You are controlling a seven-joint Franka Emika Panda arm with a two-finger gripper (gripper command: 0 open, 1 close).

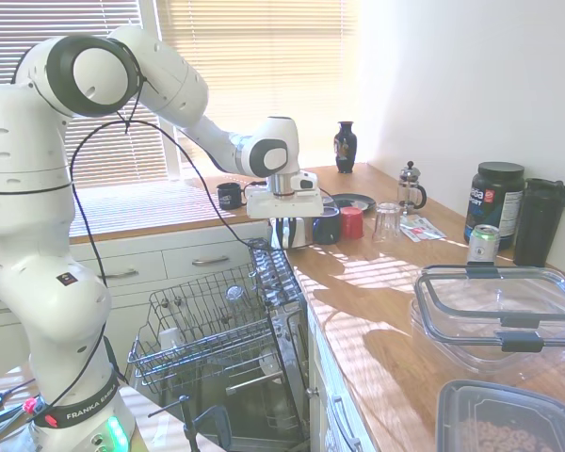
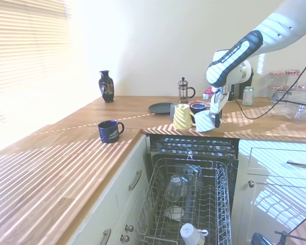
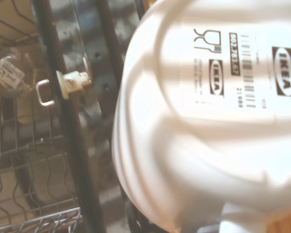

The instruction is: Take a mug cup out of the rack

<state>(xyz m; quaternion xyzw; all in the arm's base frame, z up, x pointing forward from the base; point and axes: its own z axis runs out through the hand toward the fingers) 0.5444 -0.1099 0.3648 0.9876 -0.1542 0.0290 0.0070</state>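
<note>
- Sunlit wooden counter (image 2: 66, 168) runs along the frame's left; the rack (image 2: 186, 209) sits pulled out at bottom centre.
- I have the gripper (image 2: 212, 116) clamped on the mug cup (image 2: 203, 121), right of centre.
- It hangs just above the counter edge, probably tilted, clear of the rack below.
</note>
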